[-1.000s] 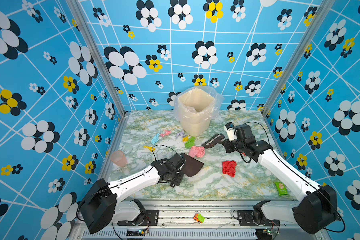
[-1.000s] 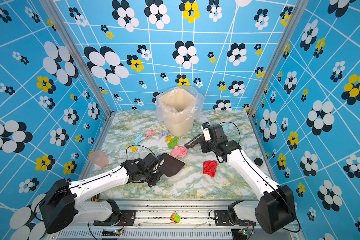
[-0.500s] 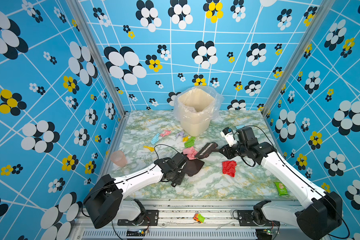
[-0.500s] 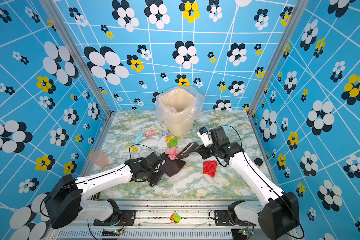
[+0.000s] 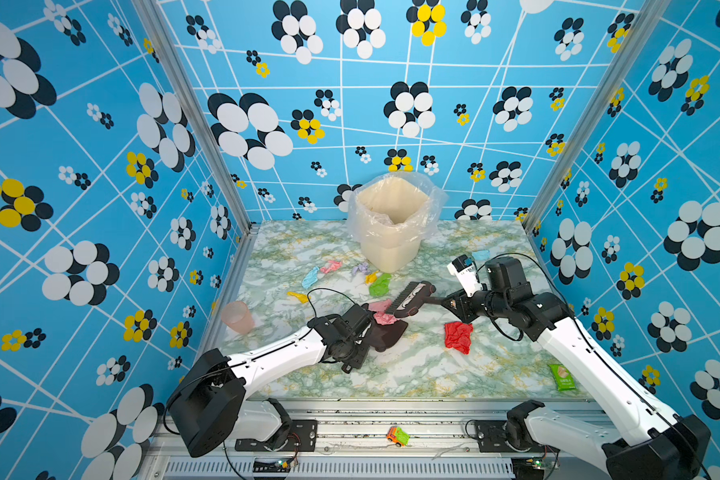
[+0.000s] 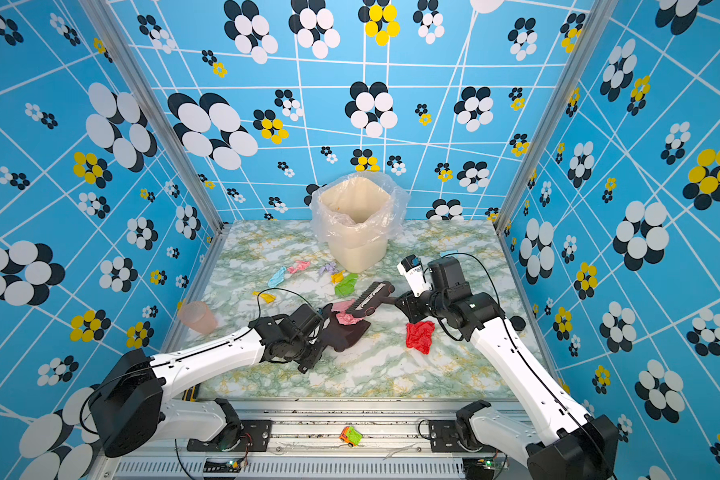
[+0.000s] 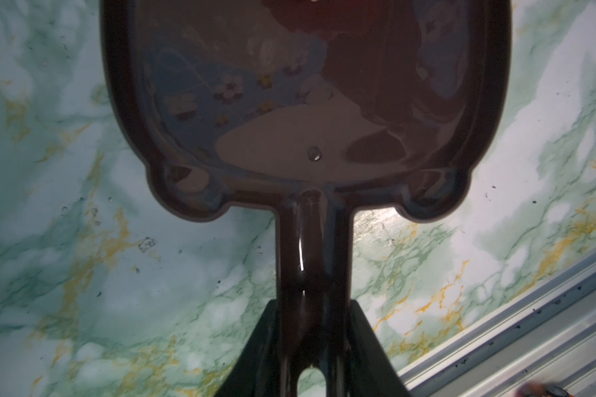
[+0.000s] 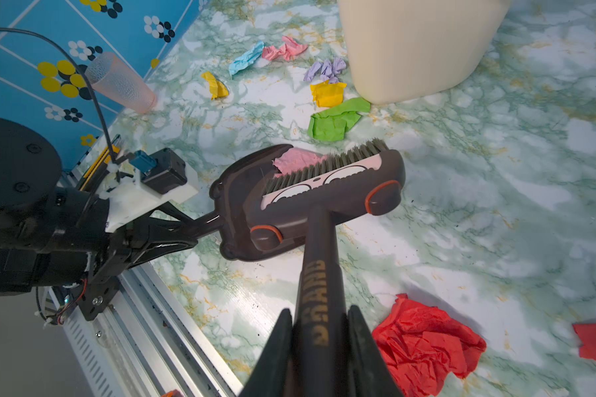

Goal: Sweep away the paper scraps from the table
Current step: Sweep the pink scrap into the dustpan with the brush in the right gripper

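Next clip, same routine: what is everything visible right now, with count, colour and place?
table: one, green-white-yellow marble, aluminium rails, floor of the cell
bin: one, cream with clear liner, back centre
paper scraps: at least nine; light blue, pink, lavender, yellow and green in front of the bin, pink on the dustpan, red mid-right, light blue behind the right arm
dustpan: one, dark brown, table centre
brush: one, dark brown, bristles at the dustpan's mouth
cup: one, translucent pink, left edge
snack packet: one, green, front right corner
toy car: one, orange-green, front rail
left gripper: shut on the dustpan handle
right gripper: shut on the brush handle
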You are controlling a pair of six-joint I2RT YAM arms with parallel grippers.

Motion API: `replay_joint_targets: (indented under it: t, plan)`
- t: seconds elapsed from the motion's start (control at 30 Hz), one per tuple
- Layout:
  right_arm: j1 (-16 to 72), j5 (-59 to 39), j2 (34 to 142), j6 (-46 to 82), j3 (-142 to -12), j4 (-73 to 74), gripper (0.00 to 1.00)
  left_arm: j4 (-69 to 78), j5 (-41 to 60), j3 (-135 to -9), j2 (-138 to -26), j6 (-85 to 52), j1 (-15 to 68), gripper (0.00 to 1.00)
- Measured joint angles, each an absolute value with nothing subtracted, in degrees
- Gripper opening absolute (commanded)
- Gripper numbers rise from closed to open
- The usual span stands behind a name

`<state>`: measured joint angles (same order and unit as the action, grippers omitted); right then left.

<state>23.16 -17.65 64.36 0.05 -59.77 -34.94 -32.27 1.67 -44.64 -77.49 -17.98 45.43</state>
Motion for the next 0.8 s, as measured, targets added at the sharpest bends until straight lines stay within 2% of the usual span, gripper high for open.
replay_joint_targets:
  t: [0.33, 0.8]
  plan:
    - [23.2, -13.5, 73.5, 2.3, -59.9, -29.2, 0.00, -32.1, 1.7, -44.6, -77.5, -18.0, 45.4, 0.00]
    - [23.3, -23.5, 73.1, -2.9, -60.0, -35.6, 0.00, -31.6, 1.7, -44.6, -77.5, -18.1, 45.4, 0.00]
